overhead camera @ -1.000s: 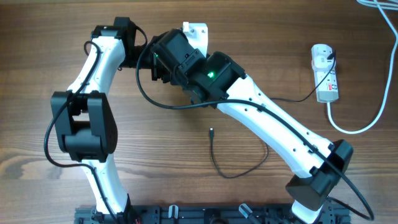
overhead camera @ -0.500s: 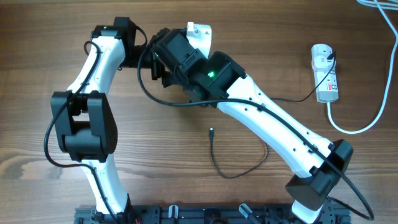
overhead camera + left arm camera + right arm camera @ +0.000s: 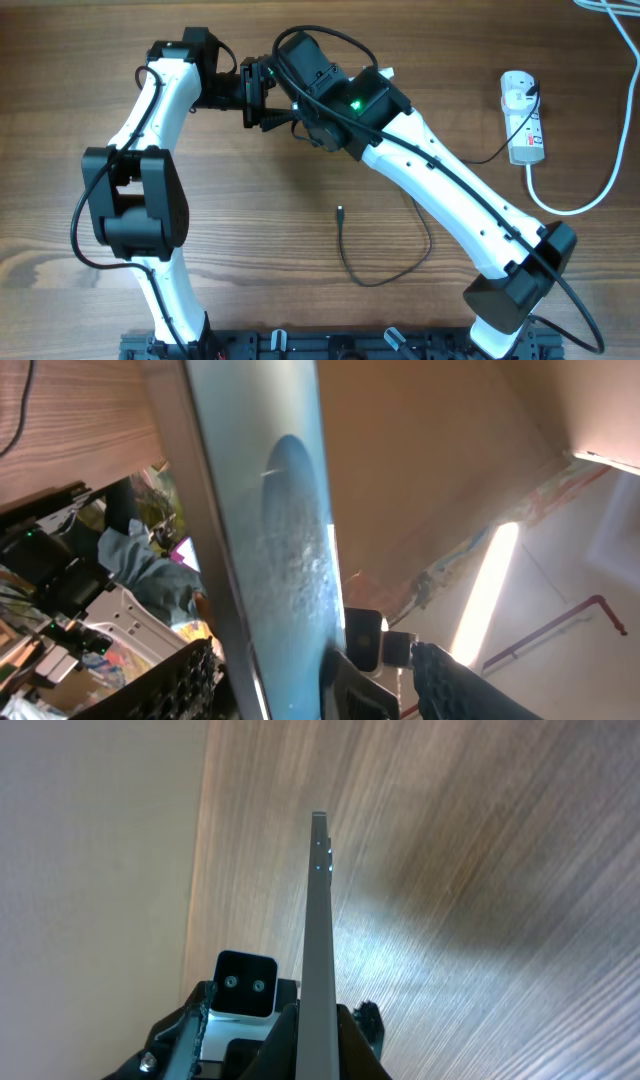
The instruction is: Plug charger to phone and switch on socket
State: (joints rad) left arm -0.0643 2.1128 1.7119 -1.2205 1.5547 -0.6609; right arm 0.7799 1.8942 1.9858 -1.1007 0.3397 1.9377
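The phone (image 3: 319,920) is edge-on in the right wrist view, and my right gripper (image 3: 318,1025) is shut on its lower end. Its teal screen (image 3: 285,540) runs down the middle of the left wrist view. My left gripper (image 3: 320,685) is open around it: one finger lies by the dark edge, the other stands apart. In the overhead view both grippers meet at the back centre, left (image 3: 250,95) and right (image 3: 275,100), hiding the phone. The charger's connector tip (image 3: 341,211) lies loose mid-table. Its thin black cable (image 3: 385,278) loops towards the white socket (image 3: 523,120) at the far right.
A thick white cord (image 3: 580,205) curls from the socket along the right edge. The right arm's long white link (image 3: 450,200) crosses above the cable loop. A dark rail (image 3: 330,348) runs along the front edge.
My right wrist has turned and shifted towards the back, staying against the left gripper. The charger cable and socket have not moved.
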